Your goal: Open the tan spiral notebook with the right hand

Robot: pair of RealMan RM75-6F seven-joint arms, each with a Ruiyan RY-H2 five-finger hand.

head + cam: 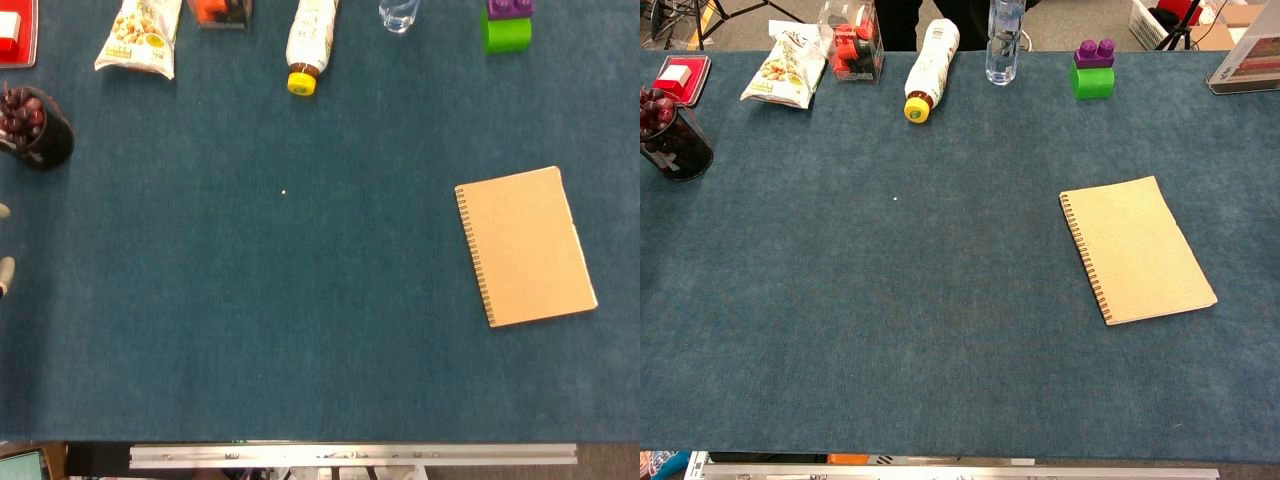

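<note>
The tan spiral notebook (525, 247) lies closed and flat on the blue cloth at the right, its wire spine along the left side; the chest view shows the notebook (1137, 249) too. My right hand appears in neither view. Of my left hand (4, 243) only two pale fingertips poke in at the left edge of the head view, spread apart with bare cloth between them, far from the notebook.
Along the far edge stand a snack bag (140, 35), a lying bottle with a yellow cap (308, 45), a clear bottle (1005, 40) and a green and purple block (506, 25). A dark cup of red fruit (32, 127) sits far left.
</note>
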